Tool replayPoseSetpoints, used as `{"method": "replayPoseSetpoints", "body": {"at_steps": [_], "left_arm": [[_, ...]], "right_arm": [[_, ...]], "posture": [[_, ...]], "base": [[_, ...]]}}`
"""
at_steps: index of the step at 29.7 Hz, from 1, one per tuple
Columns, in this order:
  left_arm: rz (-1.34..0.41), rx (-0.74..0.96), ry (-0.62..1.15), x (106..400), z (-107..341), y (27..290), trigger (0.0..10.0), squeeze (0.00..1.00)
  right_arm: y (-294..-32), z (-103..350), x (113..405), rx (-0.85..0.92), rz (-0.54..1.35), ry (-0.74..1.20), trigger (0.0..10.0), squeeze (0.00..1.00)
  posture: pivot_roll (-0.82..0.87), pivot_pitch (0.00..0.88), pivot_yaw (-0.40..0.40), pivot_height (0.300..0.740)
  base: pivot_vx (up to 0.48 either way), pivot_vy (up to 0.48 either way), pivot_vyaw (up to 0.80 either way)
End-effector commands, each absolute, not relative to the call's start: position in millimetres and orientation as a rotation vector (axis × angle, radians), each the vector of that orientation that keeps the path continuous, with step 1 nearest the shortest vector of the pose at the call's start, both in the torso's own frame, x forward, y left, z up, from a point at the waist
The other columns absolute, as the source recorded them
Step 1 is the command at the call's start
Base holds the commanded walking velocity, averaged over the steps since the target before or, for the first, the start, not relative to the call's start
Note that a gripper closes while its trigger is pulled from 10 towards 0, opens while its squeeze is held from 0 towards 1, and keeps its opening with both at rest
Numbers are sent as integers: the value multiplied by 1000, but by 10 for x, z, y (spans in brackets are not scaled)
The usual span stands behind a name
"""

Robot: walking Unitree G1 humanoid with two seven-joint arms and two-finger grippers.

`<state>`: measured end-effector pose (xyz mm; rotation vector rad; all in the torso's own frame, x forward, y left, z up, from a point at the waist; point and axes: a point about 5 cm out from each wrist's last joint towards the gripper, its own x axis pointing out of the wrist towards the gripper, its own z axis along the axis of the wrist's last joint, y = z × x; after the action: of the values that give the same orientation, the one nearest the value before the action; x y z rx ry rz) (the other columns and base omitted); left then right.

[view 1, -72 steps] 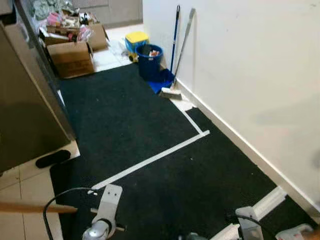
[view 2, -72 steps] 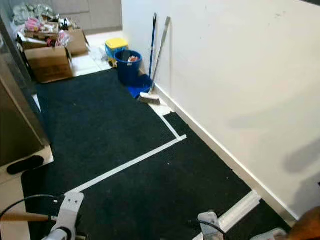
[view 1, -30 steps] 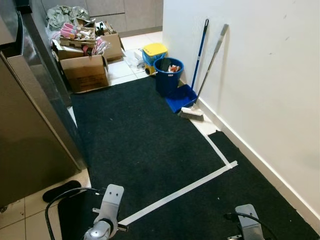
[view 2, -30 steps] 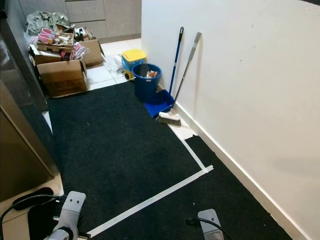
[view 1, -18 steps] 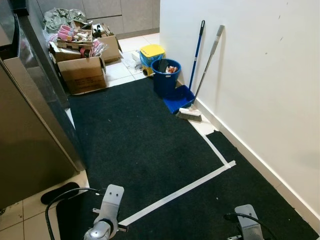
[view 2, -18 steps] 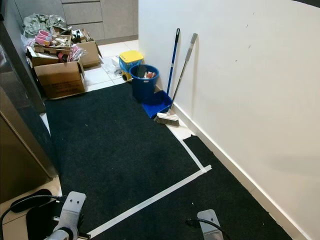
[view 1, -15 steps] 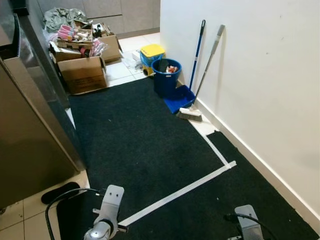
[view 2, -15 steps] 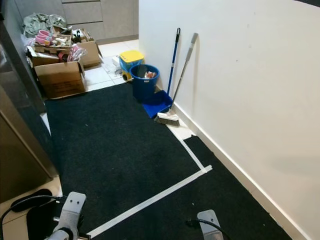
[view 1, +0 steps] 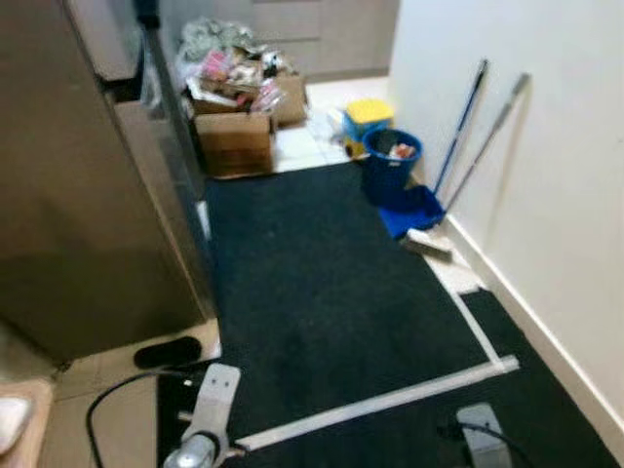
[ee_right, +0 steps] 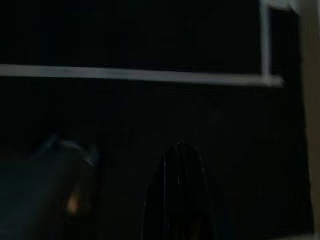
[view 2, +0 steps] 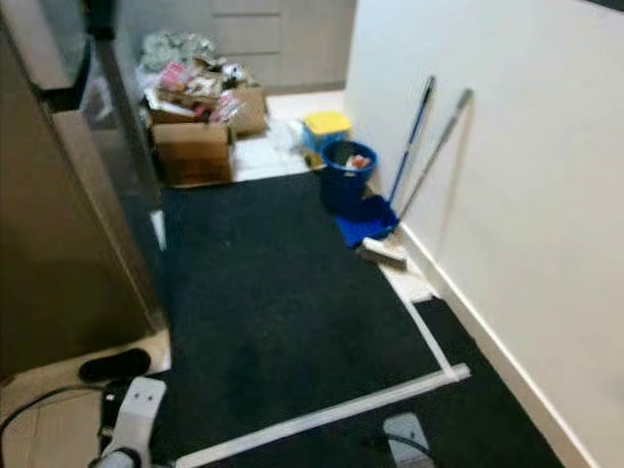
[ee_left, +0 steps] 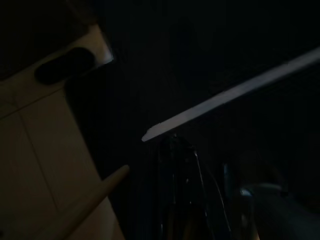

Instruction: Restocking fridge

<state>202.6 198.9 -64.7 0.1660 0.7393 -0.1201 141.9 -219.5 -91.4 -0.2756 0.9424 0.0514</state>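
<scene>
Both silver arms hang low over a black carpet (view 1: 322, 283). The left gripper (ee_left: 175, 150) and right gripper (ee_right: 180, 160) appear as dark shapes in murky wrist views, and whether their fingers stand apart or together cannot be told. A strip of white tape (view 1: 380, 402) crosses the carpet just ahead of the arms, meeting a second strip that runs along the carpet's wall-side edge. Off the carpet's near left corner, a flat black object (view 1: 167, 352) lies on pale tile at the foot of the fridge (view 1: 88, 195), a tall steel-grey appliance standing along the carpet's left edge. At the carpet's far right corner, a blue bucket (view 1: 391, 162) stands beside a blue dustpan (view 1: 413, 209) and a broom (view 1: 458, 175), which leans on the white wall (view 2: 507, 195), with a yellow-lidded box (view 1: 367, 113) just behind the bucket. Beyond the carpet's far edge sit cardboard boxes (view 1: 234, 136) heaped with packaged goods.
</scene>
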Motion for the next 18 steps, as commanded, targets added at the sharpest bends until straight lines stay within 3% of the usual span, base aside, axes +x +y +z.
{"method": "replayPoseSetpoints", "body": {"at_steps": [1,18], "left_arm": [[-122,163,785,1901,-722,1984,10000,0],[-123,159,787,1895,-726,1980,10000,0]], "right_arm": [[-2211,-908,1431,-281,48,943,10000,0],[-2209,-911,1423,-279,44,945,10000,0]], "posture": [[-8,64,-40,740],[-12,68,-41,740]], "base": [[0,0,800],[0,0,762]]}}
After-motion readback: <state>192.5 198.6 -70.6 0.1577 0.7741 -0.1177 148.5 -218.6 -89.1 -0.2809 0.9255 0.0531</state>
